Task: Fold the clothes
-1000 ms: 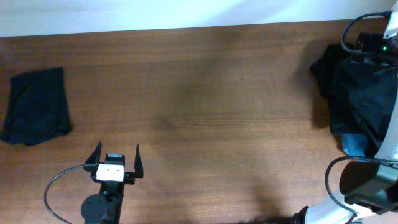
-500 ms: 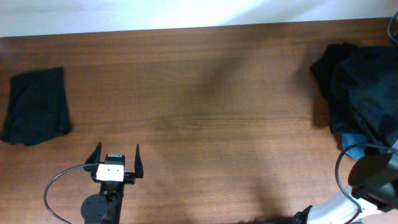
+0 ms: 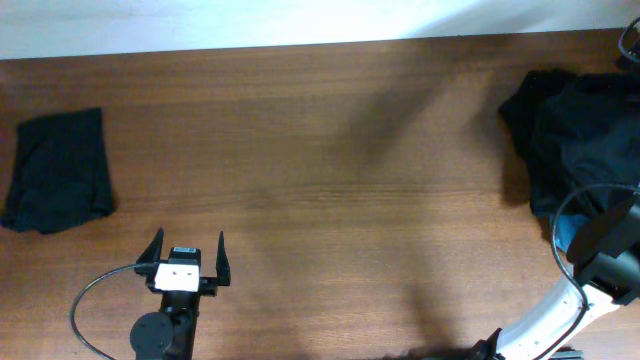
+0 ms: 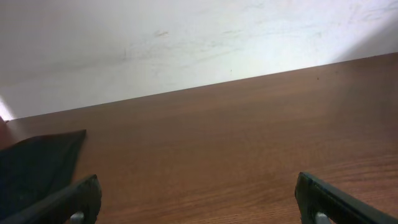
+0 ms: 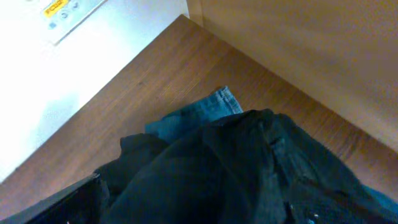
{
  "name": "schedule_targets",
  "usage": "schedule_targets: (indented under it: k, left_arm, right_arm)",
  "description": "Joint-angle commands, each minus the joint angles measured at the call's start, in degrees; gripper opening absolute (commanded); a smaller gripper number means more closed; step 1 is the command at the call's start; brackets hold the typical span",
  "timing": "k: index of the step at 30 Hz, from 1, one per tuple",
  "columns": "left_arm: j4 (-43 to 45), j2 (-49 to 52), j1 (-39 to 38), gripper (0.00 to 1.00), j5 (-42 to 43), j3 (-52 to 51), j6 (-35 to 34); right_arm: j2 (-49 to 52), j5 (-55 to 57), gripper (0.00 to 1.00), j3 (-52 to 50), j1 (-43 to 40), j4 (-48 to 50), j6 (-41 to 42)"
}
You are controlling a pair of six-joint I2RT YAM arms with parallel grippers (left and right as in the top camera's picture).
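The clothes lie in two places. A heap of black clothes (image 3: 585, 140) sits at the table's far right, with a blue piece (image 3: 566, 233) poking out at its near edge. A flat, folded black garment (image 3: 60, 170) lies at the far left. My left gripper (image 3: 189, 243) stands open near the front edge, nothing between its fingers; in its wrist view the folded garment (image 4: 31, 168) lies ahead to the left. My right gripper (image 5: 205, 211) hovers open over the black heap (image 5: 249, 168), with the blue piece (image 5: 199, 112) beyond. Overhead shows only that arm's body (image 3: 605, 250).
The wooden table (image 3: 330, 150) runs between the two lots of clothes. A white wall (image 4: 186, 43) borders its far edge. A cable (image 3: 85, 300) loops beside the left arm near the front edge.
The right arm, which reached across the black heap toward the far right corner, has shifted and come lower, its gripper still over the heap; only its body now shows at the front right. The left arm has not moved.
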Motion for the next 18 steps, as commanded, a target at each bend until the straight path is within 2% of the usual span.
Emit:
schedule_targets:
  k: [1,16,18]
  left_arm:
    - [-0.04,-0.48,0.2,0.99,-0.39,-0.39,1.14]
    - [-0.04,-0.5,0.2,0.99,-0.39,-0.39,1.14]
    - [-0.04,-0.5,0.2,0.99,-0.39,-0.39,1.14]
  right_arm:
    - [0.85,-0.96,0.98,0.92,-2.12,0.72,5.81]
    - [3.69,-4.15,0.95,0.87,-4.37,-2.78,5.49]
    - [3.65,-4.13,0.93,0.9,-4.37,-3.34,3.19]
